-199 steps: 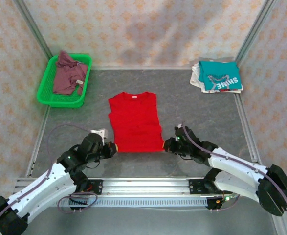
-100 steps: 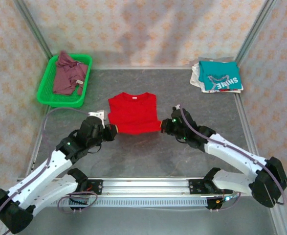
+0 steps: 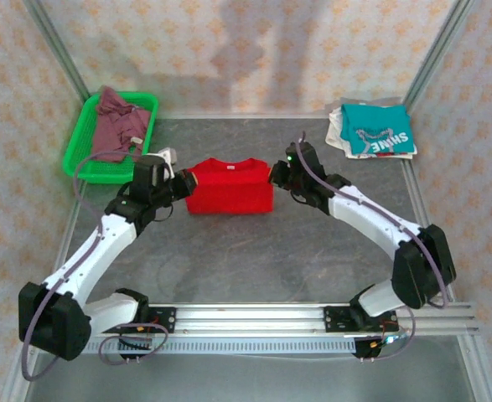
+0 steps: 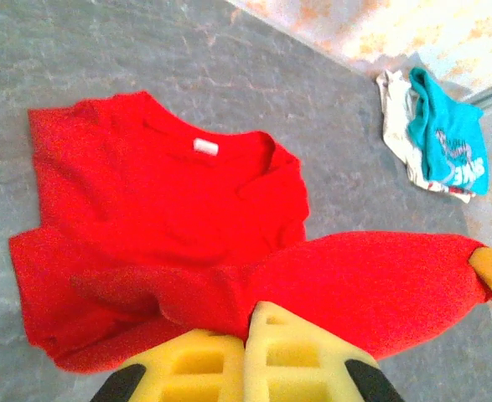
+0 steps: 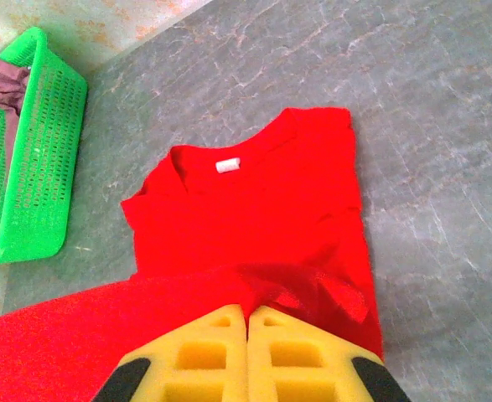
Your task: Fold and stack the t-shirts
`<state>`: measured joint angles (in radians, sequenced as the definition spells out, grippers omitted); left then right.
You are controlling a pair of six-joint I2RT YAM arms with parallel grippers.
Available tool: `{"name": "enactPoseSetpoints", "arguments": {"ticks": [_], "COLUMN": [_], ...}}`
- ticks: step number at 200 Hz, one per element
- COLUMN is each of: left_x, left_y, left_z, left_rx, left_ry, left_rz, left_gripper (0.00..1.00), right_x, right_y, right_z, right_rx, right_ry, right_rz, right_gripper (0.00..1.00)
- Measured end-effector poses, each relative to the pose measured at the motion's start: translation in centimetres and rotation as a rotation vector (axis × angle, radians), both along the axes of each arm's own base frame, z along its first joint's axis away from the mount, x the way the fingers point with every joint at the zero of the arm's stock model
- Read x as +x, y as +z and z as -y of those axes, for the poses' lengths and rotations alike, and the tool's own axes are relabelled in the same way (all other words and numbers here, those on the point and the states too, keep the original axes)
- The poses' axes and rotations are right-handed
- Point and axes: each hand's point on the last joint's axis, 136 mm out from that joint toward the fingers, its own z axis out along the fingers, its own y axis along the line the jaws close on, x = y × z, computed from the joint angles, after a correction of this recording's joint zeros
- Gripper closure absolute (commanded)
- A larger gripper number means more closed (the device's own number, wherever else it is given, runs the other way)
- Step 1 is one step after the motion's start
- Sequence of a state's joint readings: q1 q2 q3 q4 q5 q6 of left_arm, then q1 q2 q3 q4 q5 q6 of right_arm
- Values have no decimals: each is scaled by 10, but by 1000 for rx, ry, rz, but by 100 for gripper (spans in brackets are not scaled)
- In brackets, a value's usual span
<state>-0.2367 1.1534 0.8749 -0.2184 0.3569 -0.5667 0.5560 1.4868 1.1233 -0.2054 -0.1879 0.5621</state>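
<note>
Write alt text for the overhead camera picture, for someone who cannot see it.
Seen from above, the left gripper and right gripper each pinch one side of a red t-shirt, doubled over on the grey table. A green basket holding a mauve shirt sits far left; a teal shirt tops a whitish one far right.

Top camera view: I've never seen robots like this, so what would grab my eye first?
The bright red t-shirt in the middle of the grey table, its near hem pinched at both corners by the left gripper and right gripper and held up over the shirt's body. After that, the green basket at the far left with a mauve shirt in it, and the teal "SHINE" shirt at the far right.
</note>
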Motion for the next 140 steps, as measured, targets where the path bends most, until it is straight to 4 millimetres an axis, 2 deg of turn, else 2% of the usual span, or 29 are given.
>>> {"name": "enactPoseSetpoints", "arguments": {"ticks": [27,50,71,89,104,110,130,140], "left_x": [19,37,59,80,99,107,137,150], "left_y": [-3,2,7,2,-8,-14,-40,-51], "left_z": [-11,-15,-18,-22,-25,-27,-34,-38], "left_rx": [-22,-31,-24,-5,12,19,52,68], "left_ry": [24,29,23,26,31,35,58,76], "left_rz": [-6,-1,10,4,-16,-27,-65,-83], "left_gripper": [100,100,100,100,100,95,53,43], "right_x": [19,34,53,71,90,98,130,149], "right_y": [0,1,3,-1,-7,-10,-26,-32], "right_z": [-6,-7,-7,-8,-13,-16,-26,-32], "right_rx": [7,9,16,11,4,0,-6,-5], "right_ry": [2,-2,-10,-15,-14,-11,-4,-2], "right_rz": [-3,-1,5,7,5,5,-3,-11], "right_gripper": [100,100,100,100,84,80,69,67]}}
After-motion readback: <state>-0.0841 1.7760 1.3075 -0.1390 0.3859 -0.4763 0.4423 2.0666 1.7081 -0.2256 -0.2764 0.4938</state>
